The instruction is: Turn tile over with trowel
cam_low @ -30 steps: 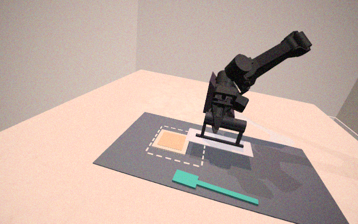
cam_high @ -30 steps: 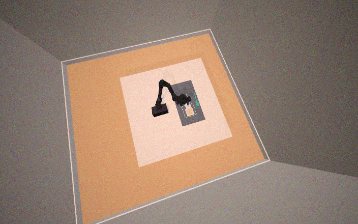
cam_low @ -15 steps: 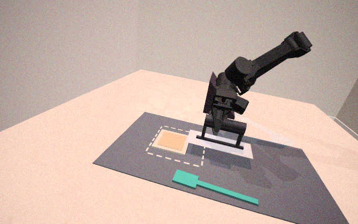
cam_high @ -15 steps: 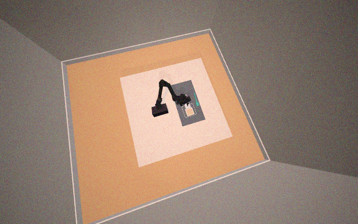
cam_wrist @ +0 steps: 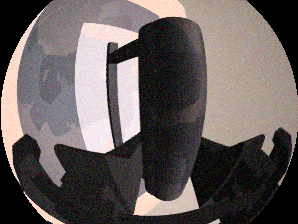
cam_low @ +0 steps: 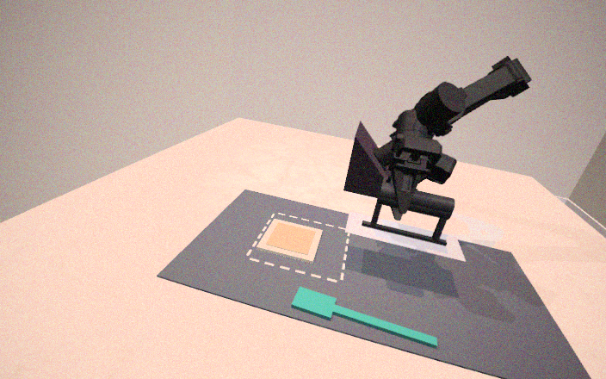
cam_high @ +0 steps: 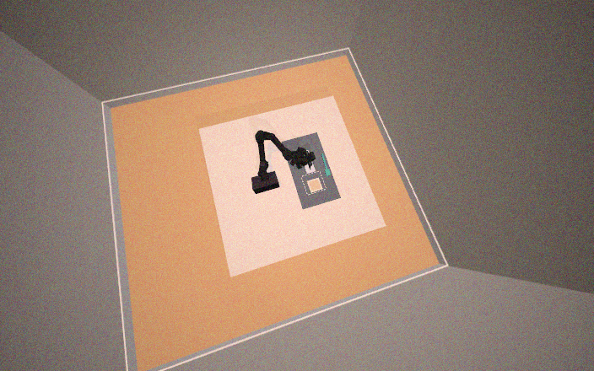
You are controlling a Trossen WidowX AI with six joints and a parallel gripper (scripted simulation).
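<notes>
Grey walls (cam_high: 497, 138) (cam_low: 154, 71) (cam_wrist: 240, 90) behind a pale tabletop (cam_high: 253, 239) (cam_low: 83, 282), with a dark grey mat (cam_high: 320, 202) (cam_low: 211, 264) (cam_wrist: 30, 80) laid across it. On the mat, inside the dashed outline (cam_high: 308, 194) (cam_low: 249, 255), a cream tile (cam_high: 315, 185) (cam_low: 291, 239), lying flat with its orange square upward, nearer the outline's far corner from the teal tool's handle end. Just beside the outline, a trowel (cam_high: 310, 169) (cam_low: 429, 203) (cam_wrist: 172, 85) with white blade and black bar, apparently raised above the mat, going by the shadow beneath. Around its thick black handle, the gripper (cam_high: 310, 164) (cam_low: 401, 214) (cam_wrist: 170, 150), fingers closed firmly on it from both sides. Near the mat's edge, a flat teal tool (cam_high: 327, 171) (cam_low: 313, 301), apart from tile and trowel. Farther out, the bent black arm (cam_high: 261, 152) (cam_low: 489, 89) above its boxy base (cam_high: 265, 182) (cam_low: 364, 164); beyond the tabletop, orange flooring (cam_high: 170, 207).
</notes>
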